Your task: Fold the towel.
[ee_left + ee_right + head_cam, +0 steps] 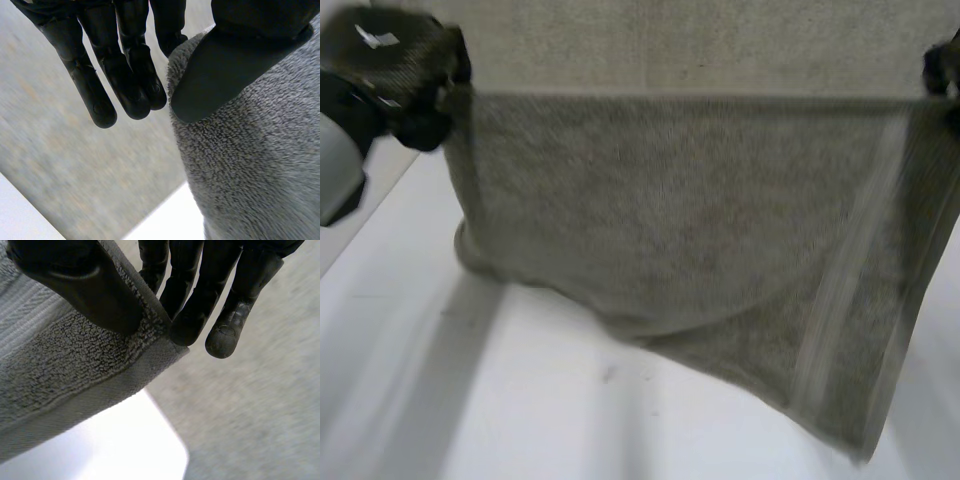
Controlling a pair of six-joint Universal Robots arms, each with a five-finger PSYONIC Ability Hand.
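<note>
Grey towel (670,220) over white table (520,420), top corners in thumb-and-fingers pinch of left hand (408,72) and right hand (942,68).

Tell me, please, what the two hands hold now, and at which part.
Both hold the grey towel. The left hand pinches one end of its taut upper edge; the right hand pinches the other end, at a hemmed corner.

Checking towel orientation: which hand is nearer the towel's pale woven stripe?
Right. The right hand pinches the towel at the corner beside the stripe; the left hand pinches the opposite corner, across the towel.
</note>
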